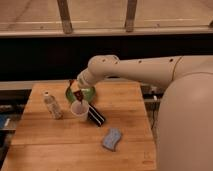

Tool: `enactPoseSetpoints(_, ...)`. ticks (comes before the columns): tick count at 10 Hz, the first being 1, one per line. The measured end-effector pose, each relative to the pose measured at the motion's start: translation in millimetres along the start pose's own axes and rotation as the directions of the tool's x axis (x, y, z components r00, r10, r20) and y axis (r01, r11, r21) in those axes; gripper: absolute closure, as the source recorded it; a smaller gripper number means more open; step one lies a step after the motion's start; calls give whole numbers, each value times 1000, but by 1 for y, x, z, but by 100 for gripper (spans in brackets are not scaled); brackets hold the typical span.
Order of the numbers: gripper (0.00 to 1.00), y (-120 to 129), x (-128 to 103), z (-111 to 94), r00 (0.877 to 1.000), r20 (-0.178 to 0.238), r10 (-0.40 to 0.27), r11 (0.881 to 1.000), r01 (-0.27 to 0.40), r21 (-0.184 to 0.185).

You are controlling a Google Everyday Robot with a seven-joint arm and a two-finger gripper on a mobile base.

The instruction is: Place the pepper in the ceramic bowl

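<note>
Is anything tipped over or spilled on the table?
Nothing stands out. The bottle and the cup both stand upright, and nothing is spilled. The gripper hangs over the ceramic bowl.

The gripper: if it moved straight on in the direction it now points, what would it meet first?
The gripper, pointing downward above the round glossy green ceramic bowl, would probably meet that bowl first. The translucent whitish plastic cup stands close in front, so depth is uncertain.
</note>
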Motion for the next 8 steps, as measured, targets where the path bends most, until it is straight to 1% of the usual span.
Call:
enactPoseSetpoints(4,100,-1,1,0,1000,-1,-1,1000,1,2)
enactPoseSetpoints(5,100,-3,0,-2,1000,1,-10,1000,10,11)
enactPoseSetpoints(6,100,-8,-1,-3,1000,3,-17,1000,17,18)
enactPoseSetpoints(8,100,-30,-15,-11,999,24,-43,999,42,35)
